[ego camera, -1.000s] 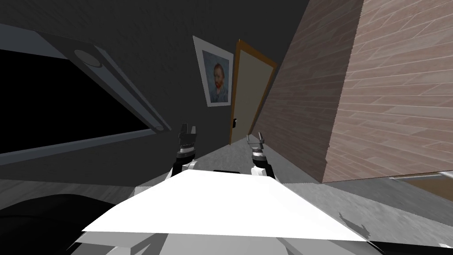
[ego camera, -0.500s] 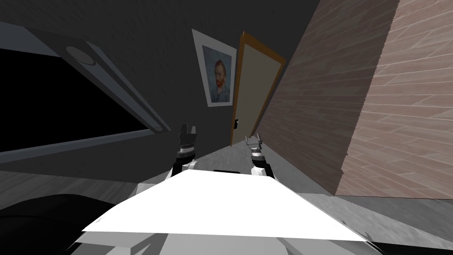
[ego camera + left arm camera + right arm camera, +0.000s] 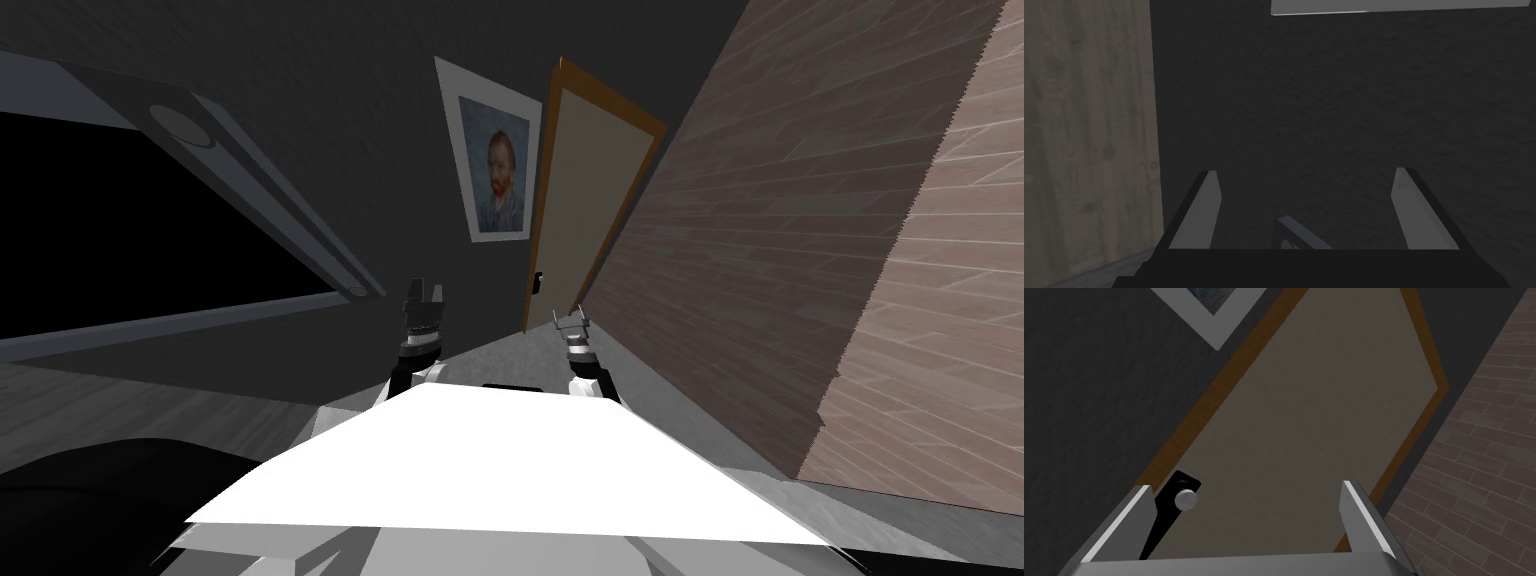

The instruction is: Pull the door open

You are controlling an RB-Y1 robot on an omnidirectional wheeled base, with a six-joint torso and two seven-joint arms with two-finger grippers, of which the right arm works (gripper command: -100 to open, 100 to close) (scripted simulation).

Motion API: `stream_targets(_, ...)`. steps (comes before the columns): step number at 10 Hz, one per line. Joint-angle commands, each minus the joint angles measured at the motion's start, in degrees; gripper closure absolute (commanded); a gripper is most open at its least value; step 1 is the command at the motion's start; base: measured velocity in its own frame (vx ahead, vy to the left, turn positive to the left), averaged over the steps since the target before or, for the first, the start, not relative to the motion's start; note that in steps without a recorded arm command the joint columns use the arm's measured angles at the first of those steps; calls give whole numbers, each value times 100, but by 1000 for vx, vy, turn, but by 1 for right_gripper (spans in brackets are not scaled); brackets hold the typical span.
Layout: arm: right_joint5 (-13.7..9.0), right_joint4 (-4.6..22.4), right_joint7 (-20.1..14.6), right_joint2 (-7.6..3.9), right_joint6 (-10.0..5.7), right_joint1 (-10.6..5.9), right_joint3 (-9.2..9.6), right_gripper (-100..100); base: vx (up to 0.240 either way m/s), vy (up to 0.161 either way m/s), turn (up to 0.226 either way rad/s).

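Dark grey wall (image 3: 330,120) runs ahead from 10 to 12 o'clock and carries a framed portrait (image 3: 495,170). A brick wall (image 3: 760,230) closes the passage from 1 to 3 o'clock. The door (image 3: 585,200) stands at about 12 o'clock, a pale beige panel in an orange-brown frame, shut as far as I can tell.

Its round white knob (image 3: 1186,499) sits on a black plate at roughly 8 o'clock on the panel, by the edge nearest the portrait.

I judge the door to be a stiff slab, hinged on the brick-wall side, that will swing in an arc rather than come straight back. The knob is the only place to take hold. It looks small, smooth and likely slippery between thin blades, so the grip should straddle it squarely, close to the plate.

The right gripper (image 3: 1246,485) faces the door with its fingers spread wide, holding and touching nothing. The knob lies beyond it, apart from it and off its centre line toward the portrait-side finger.

The left gripper (image 3: 423,300) hangs at 11 o'clock toward the dark wall, its fingers also spread and empty.
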Motion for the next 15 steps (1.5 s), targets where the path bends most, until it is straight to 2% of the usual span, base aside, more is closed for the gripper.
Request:
stream_targets(1, -151, 122, -167, -91, -16, -58, 78, -100, 90, -39, 107)
stream_targets(15, -1451, 979, -1495, -918, -72, -470, 638, -100, 86, -54, 99)
